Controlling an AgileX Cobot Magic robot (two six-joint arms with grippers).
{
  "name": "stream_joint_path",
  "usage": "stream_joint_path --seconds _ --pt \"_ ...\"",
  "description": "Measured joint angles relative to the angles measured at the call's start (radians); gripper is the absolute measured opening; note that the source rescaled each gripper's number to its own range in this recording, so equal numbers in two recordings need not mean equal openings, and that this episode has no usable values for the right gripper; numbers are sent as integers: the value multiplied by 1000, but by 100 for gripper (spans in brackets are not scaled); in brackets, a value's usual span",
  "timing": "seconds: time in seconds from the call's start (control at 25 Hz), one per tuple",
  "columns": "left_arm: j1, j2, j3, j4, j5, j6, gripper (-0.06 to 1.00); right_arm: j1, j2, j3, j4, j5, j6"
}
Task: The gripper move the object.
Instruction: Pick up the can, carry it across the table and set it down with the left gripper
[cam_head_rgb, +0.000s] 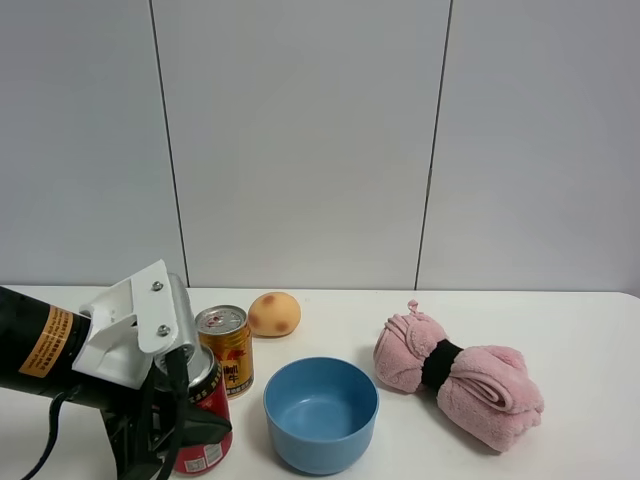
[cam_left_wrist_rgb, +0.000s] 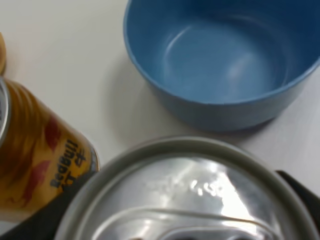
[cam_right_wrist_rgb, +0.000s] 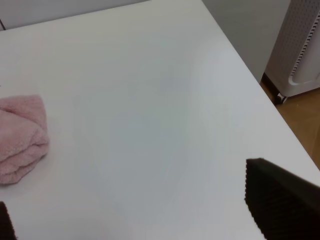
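Observation:
The red can (cam_head_rgb: 207, 432) stands at the table's front left, just in front of the gold Red Bull can (cam_head_rgb: 226, 349). My left gripper (cam_head_rgb: 188, 420) has its black jaws on either side of the red can, closed against it. In the left wrist view the red can's silver lid (cam_left_wrist_rgb: 185, 195) fills the lower frame, with black fingers (cam_left_wrist_rgb: 37, 222) hugging both sides. I cannot tell whether the can is lifted off the table. My right gripper (cam_right_wrist_rgb: 135, 210) is open and empty over bare table; it does not show in the exterior view.
A blue bowl (cam_head_rgb: 320, 415) stands right of the red can, close to it, and also shows in the left wrist view (cam_left_wrist_rgb: 225, 105). A round orange fruit (cam_head_rgb: 274, 313) lies behind. A rolled pink towel (cam_head_rgb: 460, 378) lies right. The table's right edge (cam_right_wrist_rgb: 260, 95) drops to the floor.

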Motion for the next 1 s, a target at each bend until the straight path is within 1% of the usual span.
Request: stream_joint_path --seconds 0.4,0.48,0.64,0.88,0.96,1.0 --pt "0 0 0 -1 1 13 1 0 0 0 0 0 0" --pt "0 0 0 -10 1 13 1 0 0 0 0 0 0" --pt "0 0 0 -52 3 4 1 0 0 0 0 0 0" --pt "0 0 0 -60 3 -1 1 0 0 0 0 0 0" --pt "0 0 0 -60 3 -1 4 0 0 0 0 0 0" --pt "0 0 0 -66 -2 -4 10 0 0 0 0 0 0"
